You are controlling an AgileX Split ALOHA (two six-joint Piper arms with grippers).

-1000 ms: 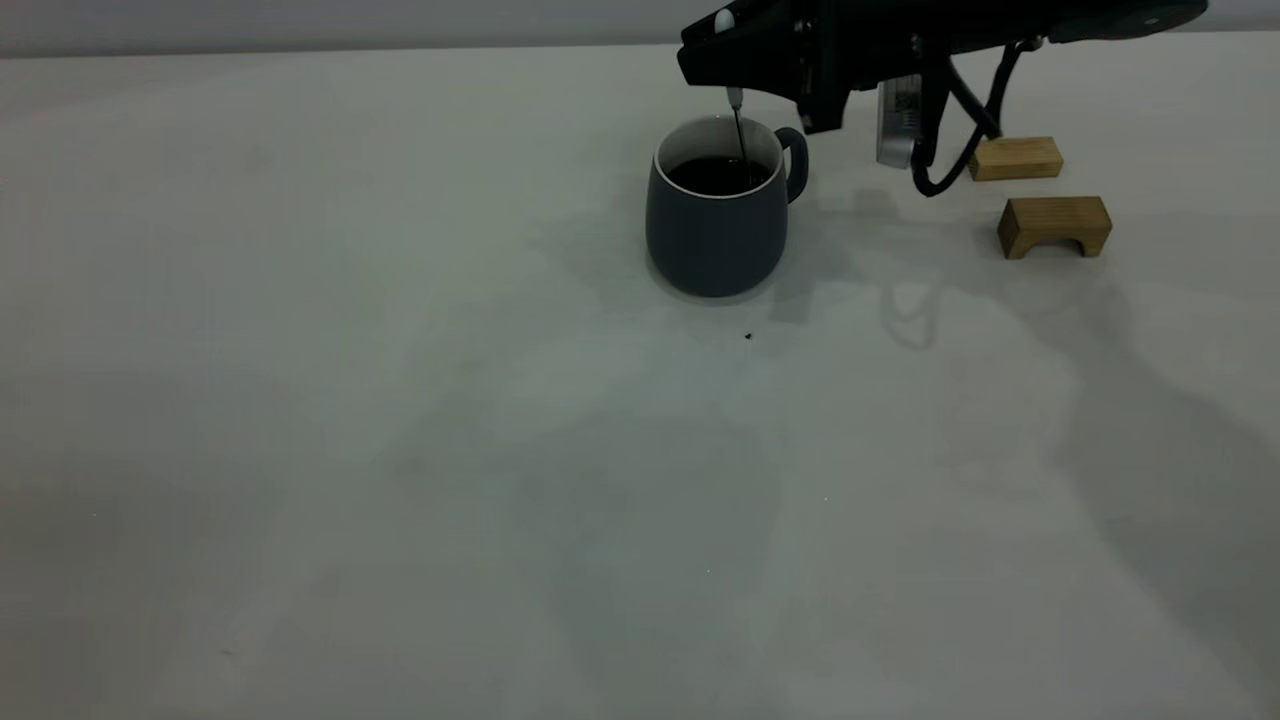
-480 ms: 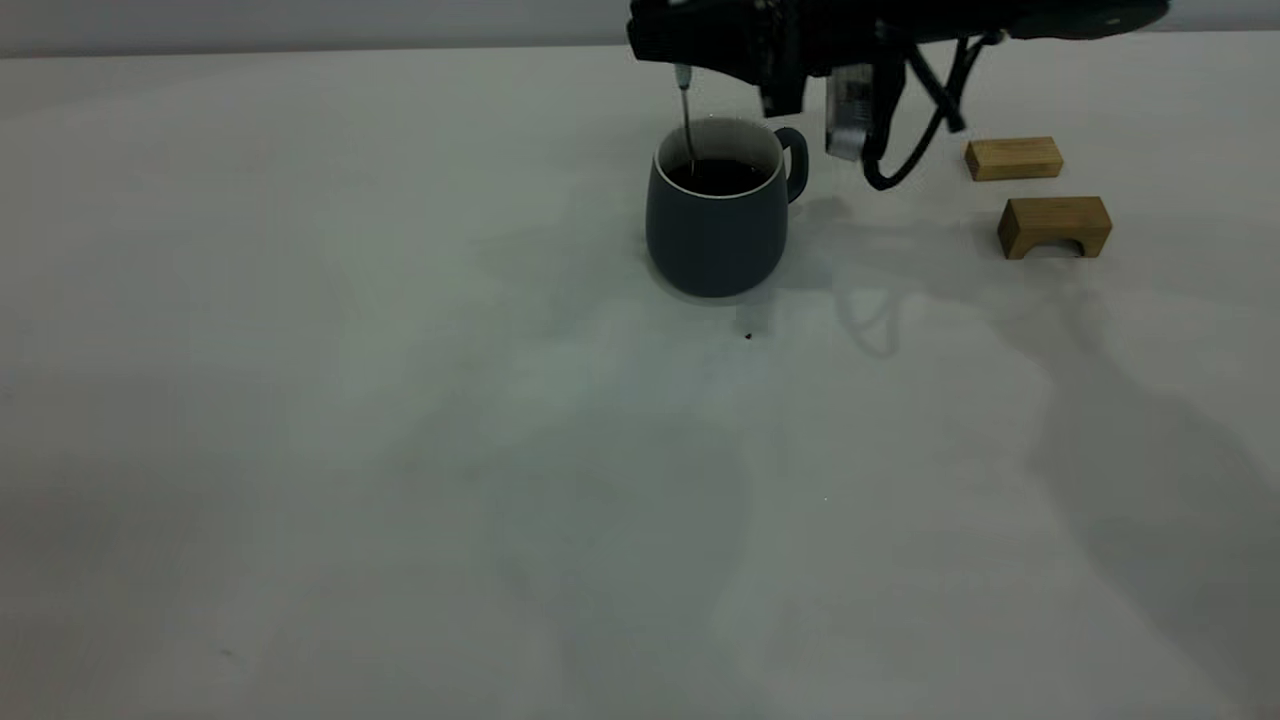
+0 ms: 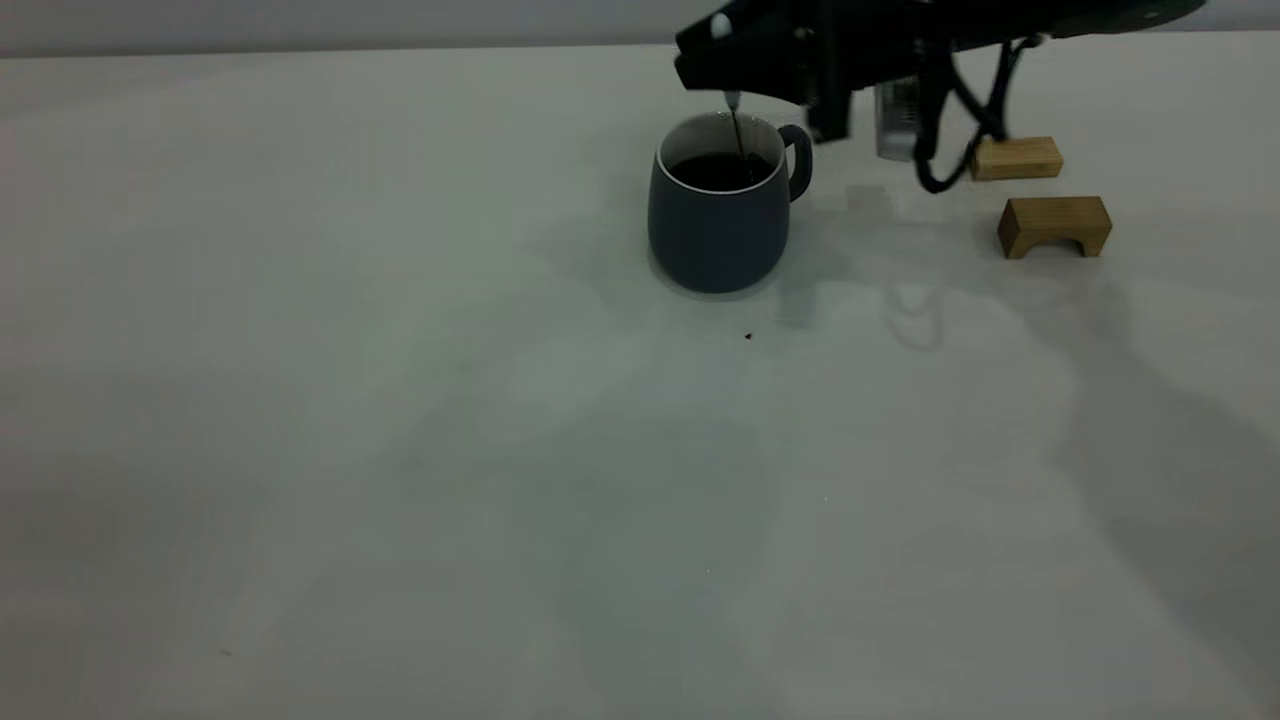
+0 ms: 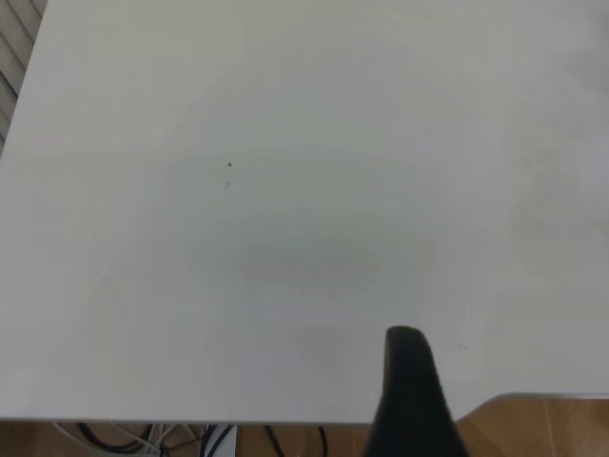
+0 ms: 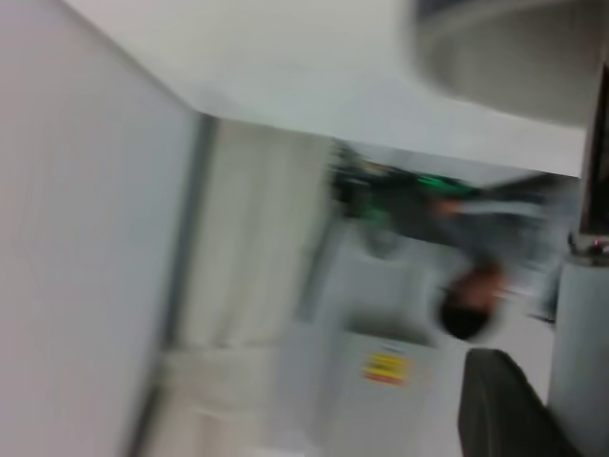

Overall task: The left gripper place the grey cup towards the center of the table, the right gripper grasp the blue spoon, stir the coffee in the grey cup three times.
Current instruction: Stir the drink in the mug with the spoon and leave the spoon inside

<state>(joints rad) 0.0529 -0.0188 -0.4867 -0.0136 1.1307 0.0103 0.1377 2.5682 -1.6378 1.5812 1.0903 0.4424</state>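
The grey cup stands on the table right of centre toward the back, its handle pointing right, with dark coffee inside. My right gripper hovers just above the cup's rim, shut on the blue spoon. The spoon hangs upright, its pale handle tip poking out above the fingers and its metal neck dipping into the coffee near the right side. In the blurred right wrist view the pale spoon handle shows beside a dark finger. The left gripper sits parked over the table's near edge.
Two wooden blocks lie right of the cup: a flat one partly behind the right arm's cable and an arch-shaped one in front of it. A tiny dark speck marks the table before the cup.
The right gripper swung the spoon to the cup's left side, then back to its right side, with the neck staying in the coffee. The cup shifted slightly.
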